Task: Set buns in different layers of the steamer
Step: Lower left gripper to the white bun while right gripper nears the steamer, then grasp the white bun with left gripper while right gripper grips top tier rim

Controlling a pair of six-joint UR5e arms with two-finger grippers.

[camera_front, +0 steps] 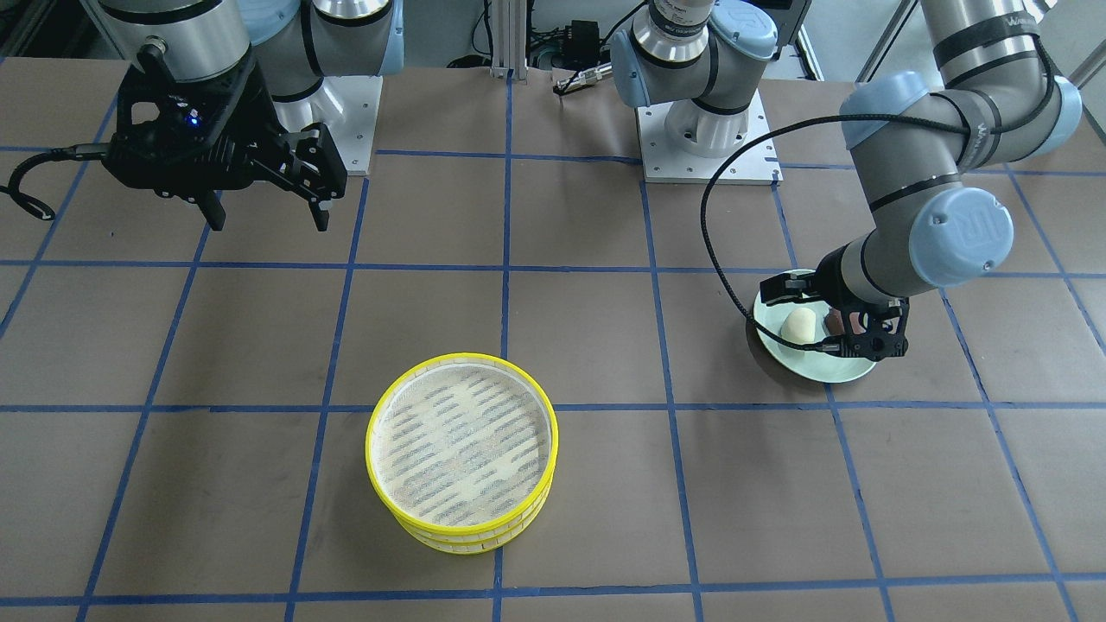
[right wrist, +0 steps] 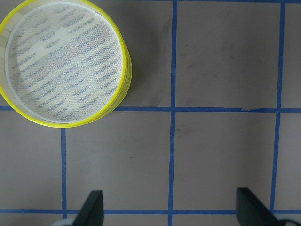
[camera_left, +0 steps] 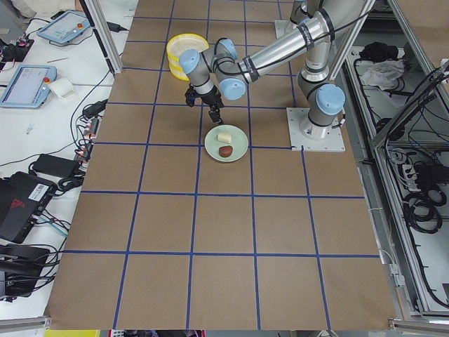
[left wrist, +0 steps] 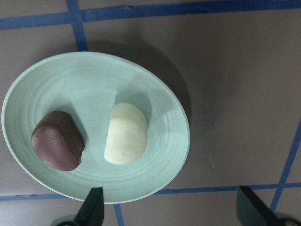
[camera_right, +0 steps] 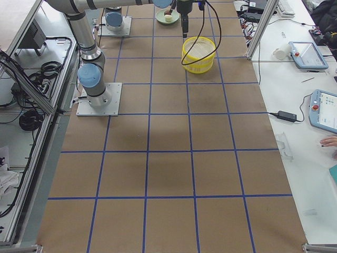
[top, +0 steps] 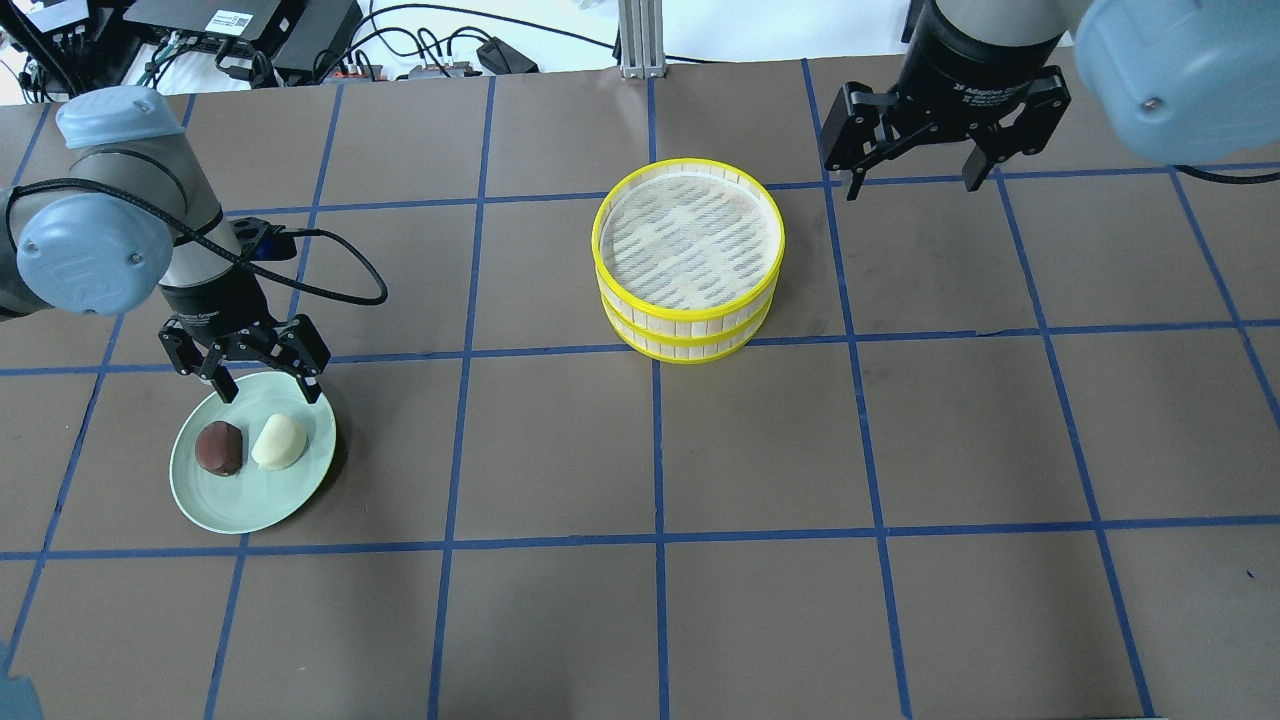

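Item 1, cream-white bun (top: pixel 278 442): we record a small, smooth, pale oblong lying on the mint-green plate (top: pixel 250 515), just off the plate's middle.

Item 2, reddish-brown bun (top: pixel 219 447): much the same size, dark, with one blunt end in the left wrist view. It is on the plate just beside the cream one (we cannot tell whether they touch).

Long axes: roughly parallel, so the pair lie side by side, the cream one slanting a little against the brown.

Items 3 and 4, steamer layers: upper tray (top: pixel 688 235) is stacked squarely on lower tray (top: pixel 690 347). Both are round and shallow, with bright yellow rims and pale slatted walls. The upper floor is a pale woven mesh with grey dashes. The stack stands well apart from the plate on the brown table (top: pixel 900 450) gridded in blue tape.

Writing: we read "2F Adaptive" in white on the black collar (top: pixel 985 92) above the right gripper (top: pixel 912 186); the rest is too small.

Left gripper (top: pixel 268 393): fingers spread with nothing between them, hanging over the plate's rim.

Right gripper: fingers spread and holding nothing, well apart from the plate, with the stack lying between the two
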